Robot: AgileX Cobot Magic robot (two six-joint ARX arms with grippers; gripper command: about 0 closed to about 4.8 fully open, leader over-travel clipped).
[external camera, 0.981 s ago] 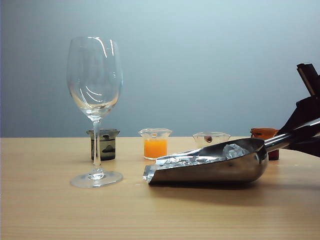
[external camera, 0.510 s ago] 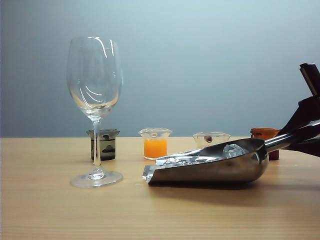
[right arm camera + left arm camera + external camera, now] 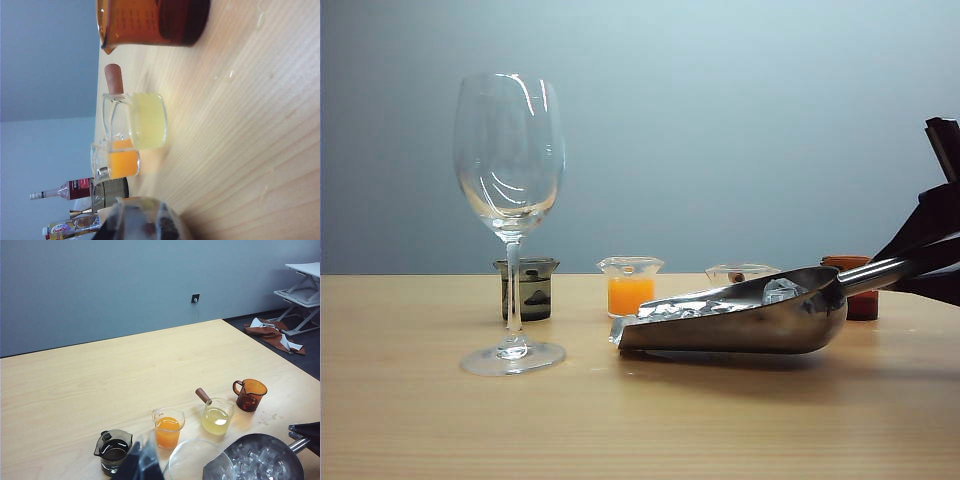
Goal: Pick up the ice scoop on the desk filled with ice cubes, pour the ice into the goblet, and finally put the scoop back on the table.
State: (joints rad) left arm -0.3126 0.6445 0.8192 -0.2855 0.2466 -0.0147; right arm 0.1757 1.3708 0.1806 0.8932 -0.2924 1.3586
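Gripping the far end of the ice scoop's handle, the right gripper point(image 3: 932, 262) sits at the right edge of the exterior view, its dark fingers closed around the metal tube. The ice scoop point(image 3: 735, 320) hangs just above the tabletop point(image 3: 640, 420), nearly level, its open mouth pointing toward the goblet point(image 3: 510, 220). Ice cubes point(image 3: 705, 306) lie inside the trough. The goblet stands upright and empty on the left, well apart from the scoop's lip. Behind them stand four small beakers: a dark one point(image 3: 527, 288), an orange one point(image 3: 630, 287), a pale yellow one point(image 3: 217, 416) and an amber one point(image 3: 250, 394). The left gripper point(image 3: 141, 463) shows only at the edge of its wrist view, above the goblet's rim; it is closed.
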